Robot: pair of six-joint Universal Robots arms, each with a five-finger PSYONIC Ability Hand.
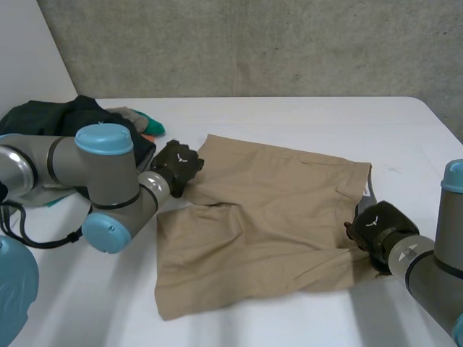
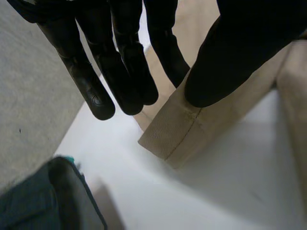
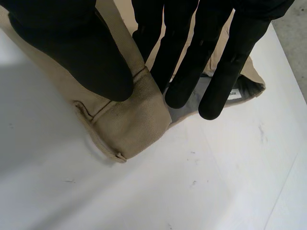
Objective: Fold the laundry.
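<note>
Tan shorts lie spread on the white table, both legs side by side toward the left. My left hand is at the near corner of the far leg's hem. In the left wrist view its thumb presses the hemmed corner against the fingers behind it. My right hand is at the right edge by the waistband. In the right wrist view its thumb pinches the waistband corner against straight fingers, with the grey lining and a label showing beyond.
A pile of dark clothes with a teal piece lies at the table's back left, close behind my left arm; its dark cloth sits near the pinched corner. A concrete wall stands behind the table.
</note>
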